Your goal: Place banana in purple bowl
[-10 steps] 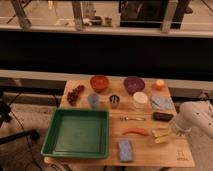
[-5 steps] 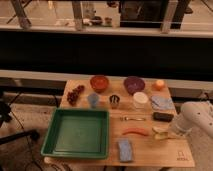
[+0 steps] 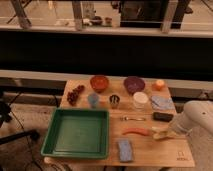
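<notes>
Camera view
Tabletop (image 3: 165, 155): one, pale wood, rectangular; a small printed mark at its near right corner is too small to read.
Bowls: two, round and shallow; the purple bowl (image 3: 134, 84) is at the back, with an orange-red bowl (image 3: 99, 82) to its left.
Cups: three in a row: blue cup (image 3: 93, 100), metal cup (image 3: 114, 101), white cup (image 3: 140, 100).
Tray (image 3: 77, 132): one, green, square, raised rim.
Banana (image 3: 160, 134): one, pale cream, slightly curved, near the front right edge, well apart from the purple bowl.
Sausage (image 3: 136, 131): one, orange-red, curved, just left of the banana.
Fork (image 3: 132, 118): one, thin metal.
Sponge (image 3: 125, 150): one, blue, oblong.
Tool (image 3: 170, 133): one, on a white arm, closed at the banana's right end; whether it clamps the banana cannot be told.
</notes>
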Tool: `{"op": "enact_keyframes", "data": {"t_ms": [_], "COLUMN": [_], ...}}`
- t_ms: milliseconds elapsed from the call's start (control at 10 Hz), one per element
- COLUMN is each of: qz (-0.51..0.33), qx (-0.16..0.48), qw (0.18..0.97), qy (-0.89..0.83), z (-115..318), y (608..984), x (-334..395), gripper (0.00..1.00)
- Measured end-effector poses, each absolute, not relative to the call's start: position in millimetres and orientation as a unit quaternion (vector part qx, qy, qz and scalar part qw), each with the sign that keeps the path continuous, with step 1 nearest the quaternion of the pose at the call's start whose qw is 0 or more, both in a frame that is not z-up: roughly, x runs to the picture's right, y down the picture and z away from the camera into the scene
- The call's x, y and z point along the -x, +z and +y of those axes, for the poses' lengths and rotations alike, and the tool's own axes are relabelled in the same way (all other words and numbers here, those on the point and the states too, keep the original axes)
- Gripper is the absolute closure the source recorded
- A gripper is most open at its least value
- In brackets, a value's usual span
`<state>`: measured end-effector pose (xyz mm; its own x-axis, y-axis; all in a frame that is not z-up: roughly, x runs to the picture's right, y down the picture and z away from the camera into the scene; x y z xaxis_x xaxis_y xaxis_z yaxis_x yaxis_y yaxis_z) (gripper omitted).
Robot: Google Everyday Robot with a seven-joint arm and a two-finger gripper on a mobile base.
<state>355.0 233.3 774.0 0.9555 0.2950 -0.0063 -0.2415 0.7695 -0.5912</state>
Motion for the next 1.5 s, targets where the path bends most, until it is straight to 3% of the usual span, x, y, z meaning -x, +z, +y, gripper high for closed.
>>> {"op": "enact_keyframes", "data": {"t_ms": [400, 900, 1500], "qz": [-0.068, -0.073, -0.075], "qx": [0.281, 0.257, 0.205], "qw": [0.949, 0.957, 0.972], "qy": [0.125, 0.118, 0.085], "z": [217.8, 203.4, 152.0], "y": [745.5, 739.7, 714.6], "x": [-335.1, -336.7, -321.7], "gripper": [1.0, 1.0, 1.0]}}
